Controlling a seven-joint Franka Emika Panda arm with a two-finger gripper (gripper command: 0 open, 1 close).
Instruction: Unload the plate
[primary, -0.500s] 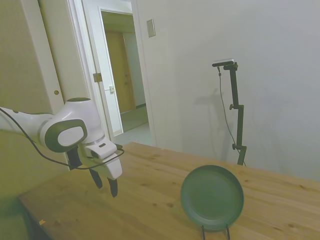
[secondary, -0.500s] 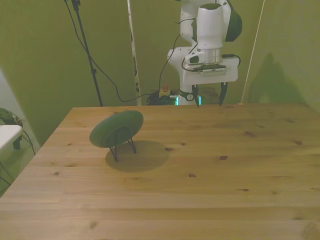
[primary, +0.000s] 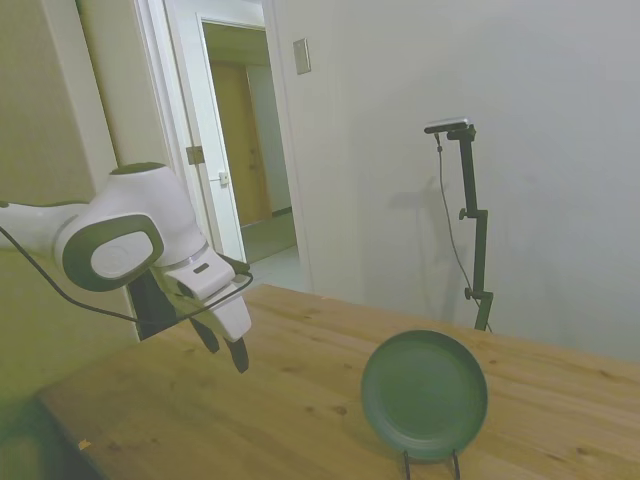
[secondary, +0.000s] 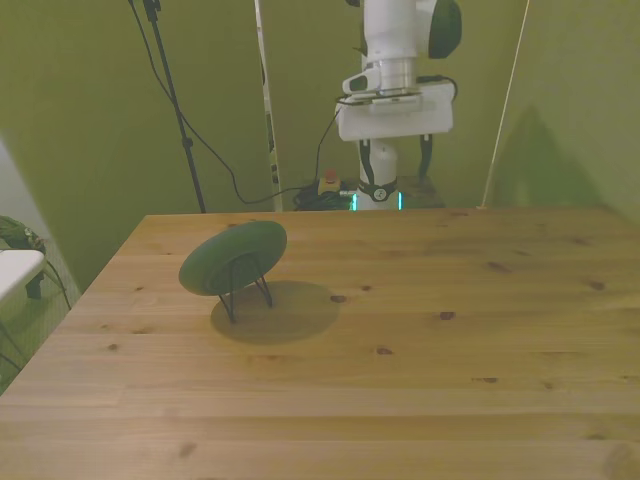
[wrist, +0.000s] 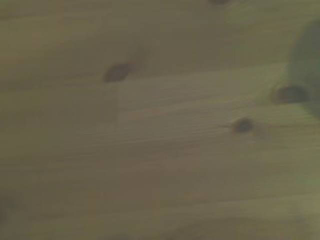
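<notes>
Plate unloading has not yet started, judging by how things stand. The worktop (secondary: 420, 340), a broad surface of knotty pine boards, fills most of the front view and carries only the thing to be moved and its support. The white arm (primary: 110, 245) reaches in over the far edge, and compared with half a second ago it has lifted and swung: in the front view the wrist sits higher and has shifted toward the front view's left, and in the side view the hand now tilts forward, toward the middle of the boards. That reads as the start of the approach, with the arm turning toward its target and no contact made.

The plate (secondary: 233, 257), round and dark green with a raised rim, stands tilted on edge in a thin black wire stand (secondary: 243, 292), on the front view's left side of the worktop, at mid depth. In the side view it faces the camera at the near right, and it has not shifted. It is well apart from the arm.

The tool (secondary: 396, 165) hangs in the air above the far edge, its fingers spread wide with nothing between them. The wrist view shows only blurred wood grain, a few knots and the edge of the plate's shadow, so the camera is not yet looking at the target. The whole reach, grasp and lift out of the support remain to be done.
</notes>
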